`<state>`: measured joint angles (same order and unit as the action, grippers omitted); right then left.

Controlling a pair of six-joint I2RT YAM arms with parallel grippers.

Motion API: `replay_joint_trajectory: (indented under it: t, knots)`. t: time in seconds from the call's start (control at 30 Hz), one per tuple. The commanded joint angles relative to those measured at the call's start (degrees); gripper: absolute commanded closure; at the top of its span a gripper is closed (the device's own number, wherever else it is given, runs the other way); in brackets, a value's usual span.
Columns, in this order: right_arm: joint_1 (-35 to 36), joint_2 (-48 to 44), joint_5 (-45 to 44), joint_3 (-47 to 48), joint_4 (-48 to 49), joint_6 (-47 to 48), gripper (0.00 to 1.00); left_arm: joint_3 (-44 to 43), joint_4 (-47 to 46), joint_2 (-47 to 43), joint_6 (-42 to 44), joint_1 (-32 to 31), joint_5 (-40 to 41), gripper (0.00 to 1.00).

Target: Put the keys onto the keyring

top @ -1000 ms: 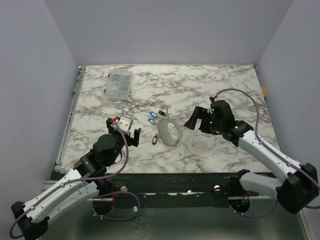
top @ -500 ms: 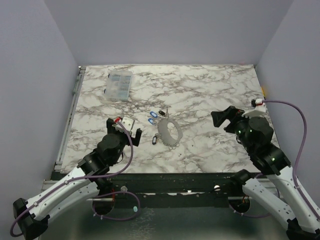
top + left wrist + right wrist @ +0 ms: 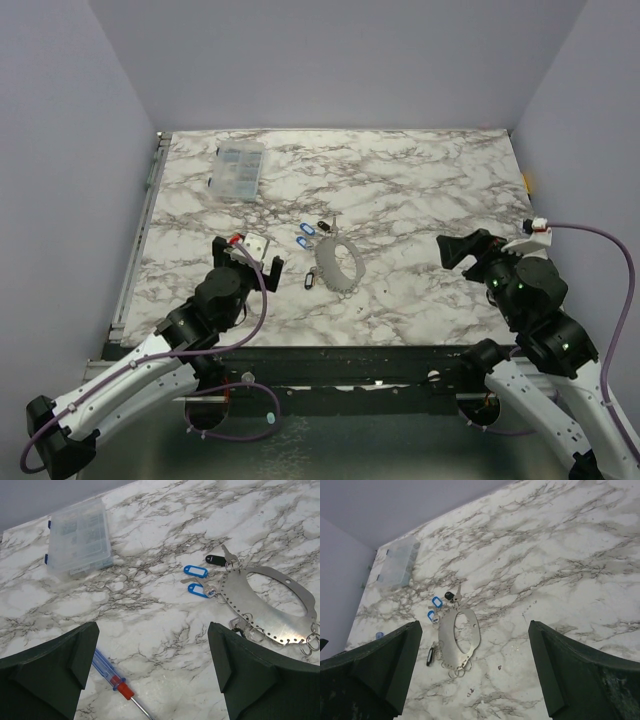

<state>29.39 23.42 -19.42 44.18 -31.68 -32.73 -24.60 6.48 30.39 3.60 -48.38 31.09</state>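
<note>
Flat on the marble table [image 3: 420, 190], the keyring [image 3: 337, 264] lies near the middle, between the two arms, an oval metal plate with holes punched round its rim; its long axis runs roughly from the far side toward the arm bases, the near end leaning a little to the right. At its far end sit the keys [image 3: 305, 236]: two blue-tagged ones and a black-tagged one, their blades pointing away from the plate, and the left wrist view [image 3: 195, 570] shows them touching or just beside the rim, though whether they are threaded on cannot be told. One more dark key rests along the ring's left edge, and small loose rings hang at the near end. Left gripper [image 3: 246, 255] hovers left of the ring, jaws spread wide with nothing between them; a screwdriver [image 3: 112, 672] lies on the marble below it. Right gripper [image 3: 470, 250] is well apart on the right, jaws likewise wide and empty, touching nothing. A clear box [image 3: 238, 168] sits at the far left
</note>
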Motion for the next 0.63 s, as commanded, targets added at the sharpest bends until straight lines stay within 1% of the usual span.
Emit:
replay_joint_trajectory:
  t: [0.0,0.4,0.6]
  knots:
    - [-0.1,-0.9,-1.8,-0.7,-3.4,-0.7,0.00,0.8,-1.0,-1.0,0.7,0.0,1.2,0.01]
    - [-0.1,-1.6,-0.2,0.4,-5.6,-0.5,0.00,0.7,-1.0,-2.3,0.8,0.0,0.3,0.01]
    - [-0.1,1.3,-1.5,2.2,-8.7,-1.8,0.00,0.6,-1.0,-3.0,0.8,0.0,-0.2,0.01]
